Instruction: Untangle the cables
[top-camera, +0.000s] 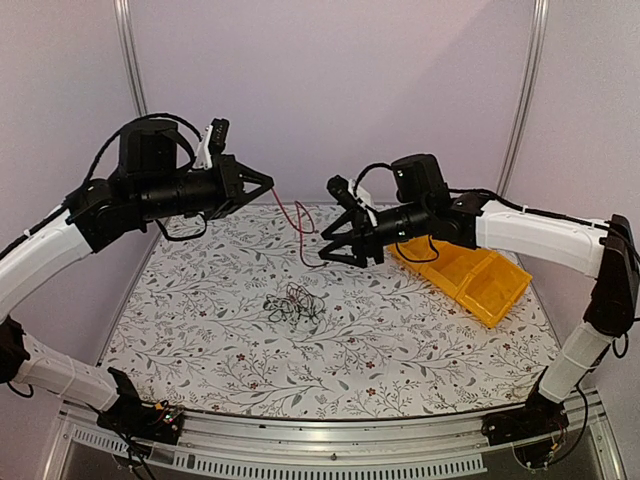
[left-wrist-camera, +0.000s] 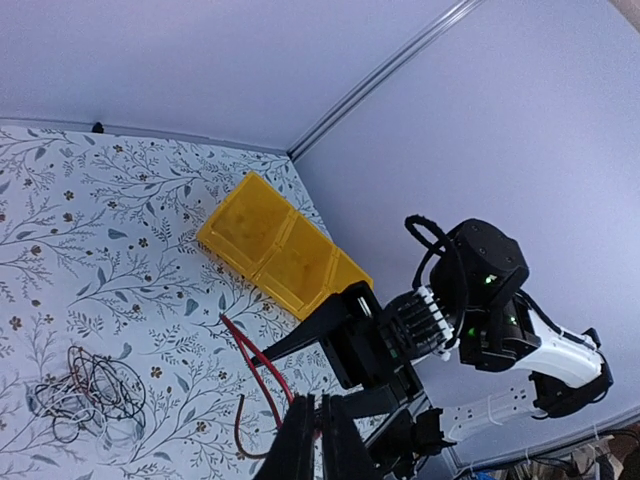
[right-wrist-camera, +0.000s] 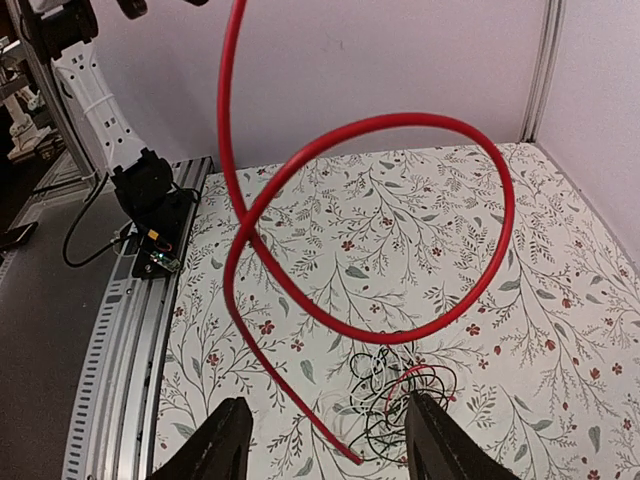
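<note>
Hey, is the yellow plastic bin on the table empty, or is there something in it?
Empty. In the left wrist view, the visible compartments of the yellow plastic bin are bare, with nothing lying inside.

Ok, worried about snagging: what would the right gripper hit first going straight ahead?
Probably the red cable, whose loop hangs right before the right gripper; the cable clump lies beyond it, though depth is unclear.

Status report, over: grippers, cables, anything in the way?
Left gripper shut on red cable, lifted. Right gripper open by its loop. Cable clump tangled on table. Yellow bin clear of it.
</note>
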